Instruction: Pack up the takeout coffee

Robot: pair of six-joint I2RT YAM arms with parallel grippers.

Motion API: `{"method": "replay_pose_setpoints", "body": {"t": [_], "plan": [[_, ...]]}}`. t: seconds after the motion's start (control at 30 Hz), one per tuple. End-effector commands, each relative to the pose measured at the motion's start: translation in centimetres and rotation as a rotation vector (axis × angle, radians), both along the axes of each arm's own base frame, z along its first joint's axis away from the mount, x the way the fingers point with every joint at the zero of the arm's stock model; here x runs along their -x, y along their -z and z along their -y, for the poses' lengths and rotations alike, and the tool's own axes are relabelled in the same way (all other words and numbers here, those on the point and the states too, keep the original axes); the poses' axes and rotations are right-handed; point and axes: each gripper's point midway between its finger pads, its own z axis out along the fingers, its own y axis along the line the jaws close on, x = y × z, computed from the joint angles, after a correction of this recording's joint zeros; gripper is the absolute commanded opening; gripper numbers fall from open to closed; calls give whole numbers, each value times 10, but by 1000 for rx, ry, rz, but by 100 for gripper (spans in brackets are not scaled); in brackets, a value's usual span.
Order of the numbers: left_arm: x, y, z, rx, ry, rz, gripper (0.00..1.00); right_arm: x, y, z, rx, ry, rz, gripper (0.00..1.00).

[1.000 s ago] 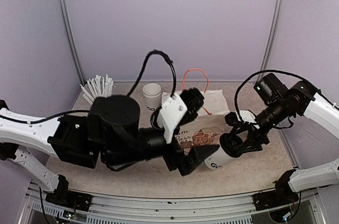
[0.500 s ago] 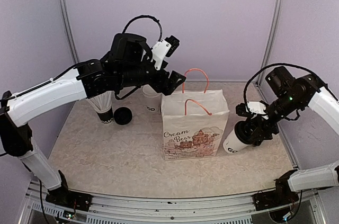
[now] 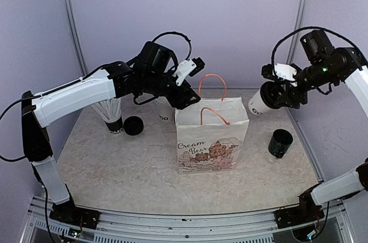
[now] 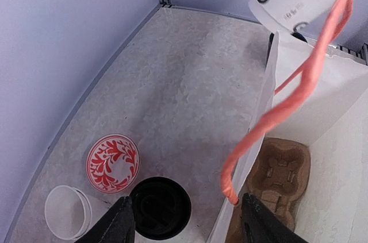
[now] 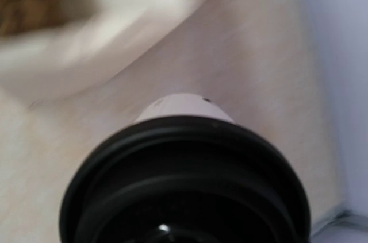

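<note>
Our right gripper [image 3: 278, 93] was clamped on a lidded white cup [image 3: 260, 103]. It held the cup tilted in the air at the 2 o'clock side of the paper bag [image 3: 211, 145], base toward the bag. Our left gripper [image 3: 185, 100] sat at the bag's 11 o'clock corner with its fingers [image 4: 119, 223] apart and the bag's top edge showing between them. A cardboard tray [image 4: 282, 174] lay inside the bag. The second cup [image 3: 165, 115] stood on the table [image 3: 115, 168] behind that corner. A black pot [image 3: 280, 143] stood at the bag's 3 o'clock.
</note>
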Motion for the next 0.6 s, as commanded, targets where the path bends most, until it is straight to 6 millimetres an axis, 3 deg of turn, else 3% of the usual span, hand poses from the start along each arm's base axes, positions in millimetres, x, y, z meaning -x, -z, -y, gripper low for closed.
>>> {"method": "replay_pose_setpoints", "body": {"t": [0.0, 0.1, 0.23, 0.57], "plan": [[4, 1, 5, -14, 78, -13, 61, -10, -67, -18, -138, -39, 110, 55], [2, 8, 3, -28, 80, -32, 56, 6, -105, -39, -255, -157, 127, 57], [3, 10, 2, -36, 89, -42, 48, 34, -121, -65, -335, -306, 113, 58], [11, 8, 6, -9, 120, -82, 30, 55, -76, -105, -210, -429, 26, 58]]}}
